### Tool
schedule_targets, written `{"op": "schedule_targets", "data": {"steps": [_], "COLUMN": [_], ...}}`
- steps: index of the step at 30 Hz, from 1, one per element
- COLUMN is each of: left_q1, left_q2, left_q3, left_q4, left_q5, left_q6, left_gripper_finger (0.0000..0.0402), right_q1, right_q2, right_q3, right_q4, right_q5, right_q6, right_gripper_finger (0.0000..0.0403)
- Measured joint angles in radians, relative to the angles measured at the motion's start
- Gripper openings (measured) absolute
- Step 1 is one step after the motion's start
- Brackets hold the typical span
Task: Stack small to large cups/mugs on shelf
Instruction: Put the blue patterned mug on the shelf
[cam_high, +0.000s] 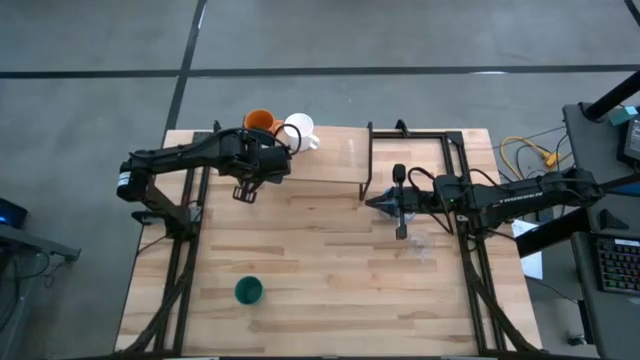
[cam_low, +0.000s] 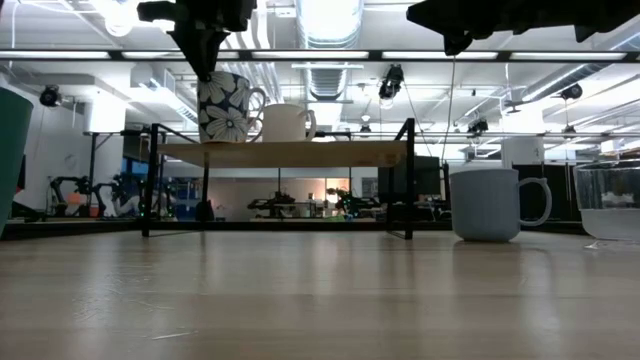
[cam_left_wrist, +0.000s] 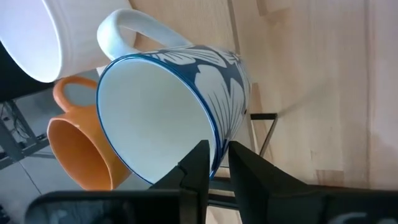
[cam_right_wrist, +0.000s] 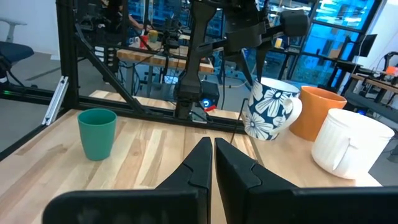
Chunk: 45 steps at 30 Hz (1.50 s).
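Observation:
On the shelf a white mug with dark flower markings stands on its base, next to a plain white mug and an orange mug. My left gripper comes down onto the flower mug from above. It is slightly open, with one finger inside the mug's mouth and one outside. My right gripper is shut with nothing in it. It hovers level over the table, just off the shelf's right end. My left gripper straddles the flower mug's rim, slanting down from above, one finger inside the wall and one outside. I cannot tell whether either finger touches the wall. The mug stands on the shelf.
A dark green cup stands near the table's front edge, left of centre. A light blue mug and a clear glass stand on the tabletop at the right, by my right arm. Black frame rails run along both table sides.

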Motion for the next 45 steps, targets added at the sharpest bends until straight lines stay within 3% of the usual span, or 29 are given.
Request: {"op": "schedule_targets", "data": {"steps": [19, 33, 45], "left_q1": [0.0, 0.0, -0.002], "left_q2": [0.0, 0.0, -0.008], "left_q3": [0.004, 0.004, 0.004], "left_q4": [0.001, 0.003, 0.0], "left_q5": [-0.025, -0.053, -0.058], "left_q6": [0.0, 0.0, 0.037], "left_gripper_finger": [0.0049, 0.0136, 0.0144], "right_q1": [0.0, 0.0, 0.0], "right_q2": [0.0, 0.0, 0.0], "right_q3": [0.0, 0.0, 0.0], "right_q4": [0.0, 0.001, 0.001], "right_q5": [0.0, 0.0, 0.0], "right_q6": [0.0, 0.0, -0.001], "right_gripper_finger": [0.0012, 0.0012, 0.0012]}}
